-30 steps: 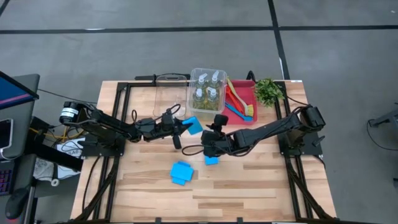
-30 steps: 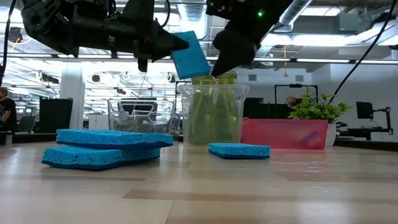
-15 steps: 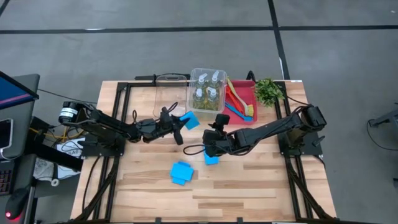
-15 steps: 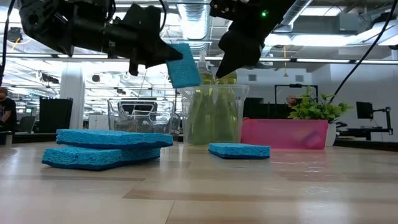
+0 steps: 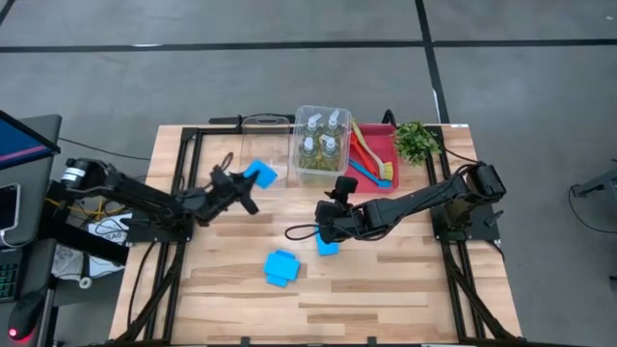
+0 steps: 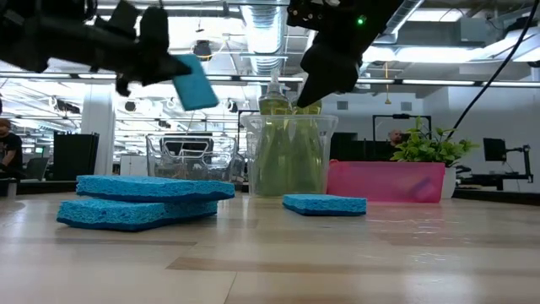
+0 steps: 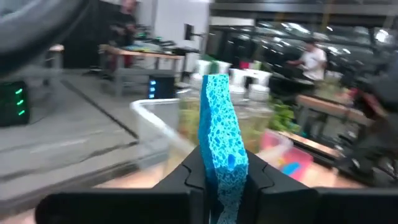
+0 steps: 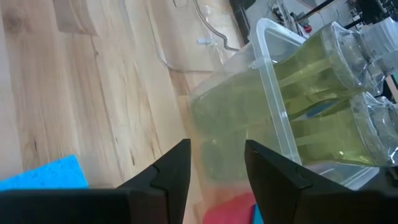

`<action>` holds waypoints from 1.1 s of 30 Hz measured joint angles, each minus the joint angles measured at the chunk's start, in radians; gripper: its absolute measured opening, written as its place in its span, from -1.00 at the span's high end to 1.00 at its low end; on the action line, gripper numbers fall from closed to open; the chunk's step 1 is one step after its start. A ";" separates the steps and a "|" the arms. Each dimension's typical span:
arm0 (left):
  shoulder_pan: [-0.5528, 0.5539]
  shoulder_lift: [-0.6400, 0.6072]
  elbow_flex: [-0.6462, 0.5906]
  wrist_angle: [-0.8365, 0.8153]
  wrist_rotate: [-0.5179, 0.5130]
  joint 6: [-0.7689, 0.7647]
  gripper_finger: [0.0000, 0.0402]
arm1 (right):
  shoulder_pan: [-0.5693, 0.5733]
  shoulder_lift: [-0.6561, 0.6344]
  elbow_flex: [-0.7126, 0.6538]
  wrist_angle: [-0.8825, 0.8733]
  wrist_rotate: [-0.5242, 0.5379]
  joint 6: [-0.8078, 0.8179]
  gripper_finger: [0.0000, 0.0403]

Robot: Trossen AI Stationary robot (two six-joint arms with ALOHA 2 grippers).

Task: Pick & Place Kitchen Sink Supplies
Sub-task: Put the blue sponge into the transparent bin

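On the wooden desk (image 5: 386, 289), we carry a flat bright-blue square sponge (image 5: 260, 174) pinched edge-on in our left gripper (image 5: 243, 183), raised near the empty clear rectangular bin (image 5: 262, 125). We should centre it over that bin before releasing. Our right gripper (image 5: 326, 229) hovers spread and empty above another blue sponge (image 5: 328, 247).

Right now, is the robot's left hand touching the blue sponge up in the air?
Touching. The left wrist view shows the left gripper with its jaws pinched on both sides of the blue sponge, which stands on edge between them.
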 joint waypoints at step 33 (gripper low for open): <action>0.535 -0.040 -0.089 0.093 0.538 -0.171 0.78 | -0.015 0.000 0.000 0.071 0.000 -0.037 0.28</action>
